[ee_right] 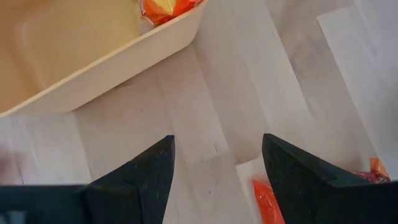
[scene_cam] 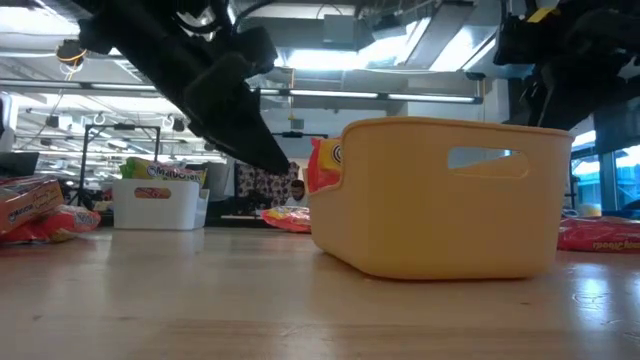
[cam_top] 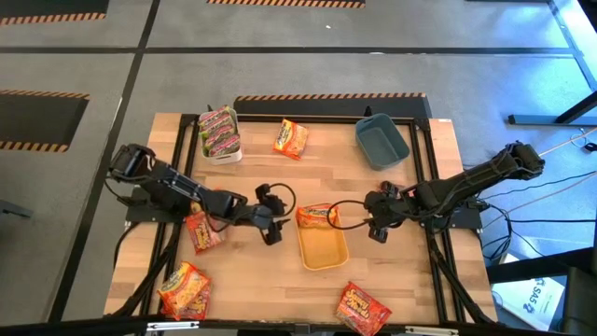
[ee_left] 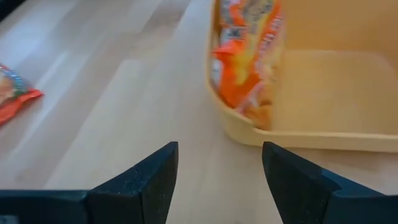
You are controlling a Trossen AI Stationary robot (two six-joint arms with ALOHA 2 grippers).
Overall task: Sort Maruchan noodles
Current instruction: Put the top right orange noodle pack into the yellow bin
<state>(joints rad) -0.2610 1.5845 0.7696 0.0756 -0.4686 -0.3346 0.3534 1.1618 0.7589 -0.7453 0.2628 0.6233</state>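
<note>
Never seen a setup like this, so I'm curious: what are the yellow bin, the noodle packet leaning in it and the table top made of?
The yellow bin looks like smooth matte moulded plastic, with rounded corners and a cut-out handle. The noodle packet seems to be glossy, crinkled plastic film. The table top looks like pale wood: joined planks with visible grain.

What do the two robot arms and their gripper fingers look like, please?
Both arms are dark, jointed and slender, with black cables looping near the wrists. The left gripper and right gripper each have two flat, black, wedge-shaped fingers with plain matte surfaces. No markings show.
</note>
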